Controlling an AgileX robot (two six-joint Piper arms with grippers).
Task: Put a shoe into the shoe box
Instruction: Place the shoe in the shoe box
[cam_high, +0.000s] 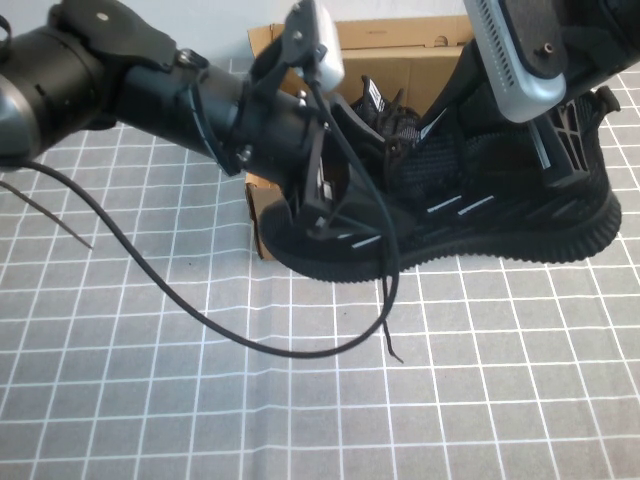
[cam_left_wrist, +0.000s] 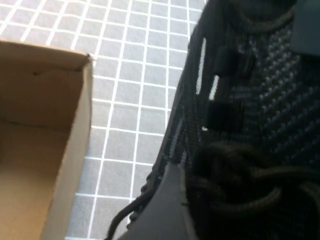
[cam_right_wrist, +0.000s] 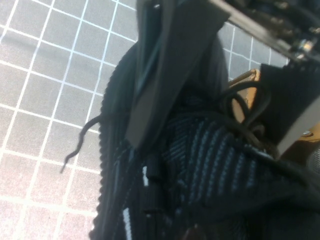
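While in front of shoe box (cam_high: 400, 60), both claws (cam_high: 335, 195) grip shoe (cam_high: 470, 215)

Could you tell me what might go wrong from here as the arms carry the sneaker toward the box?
1. The shoe sits in front of the shoe box, its sole about level with the near wall; it could catch there.
2. A loose lace dangles and could snag.
3. The left gripper holds the toe and the right gripper the heel; uneven motion could twist it free.

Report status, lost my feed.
Left gripper on shoe's toe end, right gripper at heel. Shoe in front of shoe box, not inside. Nothing blocking.
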